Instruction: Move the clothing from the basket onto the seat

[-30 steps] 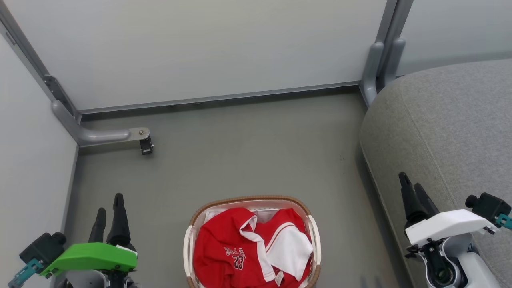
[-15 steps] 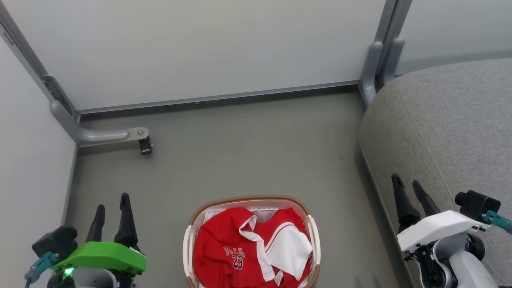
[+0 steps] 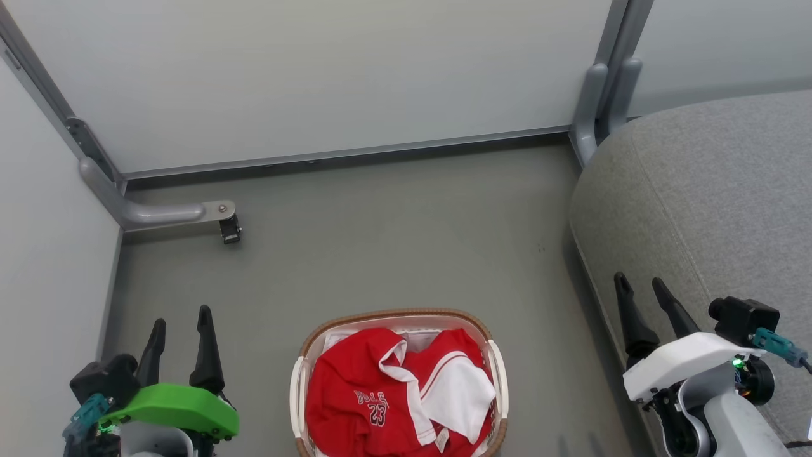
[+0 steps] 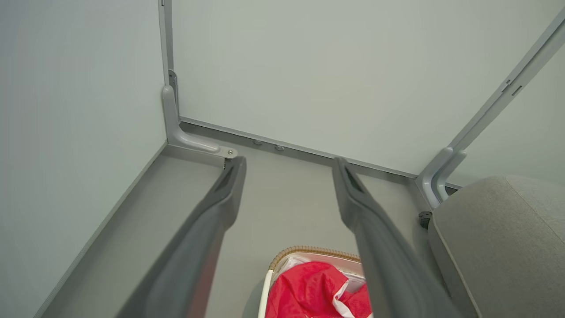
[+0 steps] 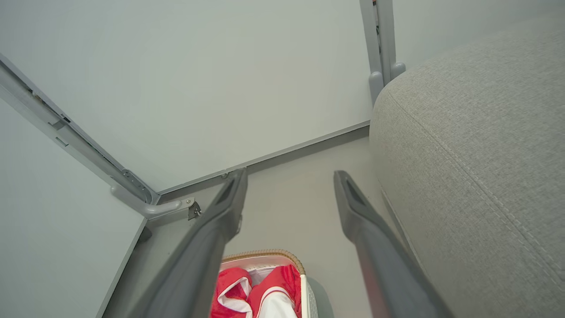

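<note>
Head view: clothing (image 3: 380, 393) heaped in the basket (image 3: 393, 314) at 6 o'clock, seat (image 3: 710, 190) at 3. Both spread wide, empty: left gripper (image 3: 181, 320) at 8, right gripper (image 3: 637, 282) at 4. Best bet: descend vertically, pinch top folds deep, clear the rim before swinging rt.

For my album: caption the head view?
Red clothing heaped in the basket, grey seat at right, left gripper and right gripper open.

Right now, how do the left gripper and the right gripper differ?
The left gripper has a green cover; the right gripper a white cover. The left gripper is near the wall; the right gripper is beside the seat. Both are open, empty, flanking the basket.
</note>
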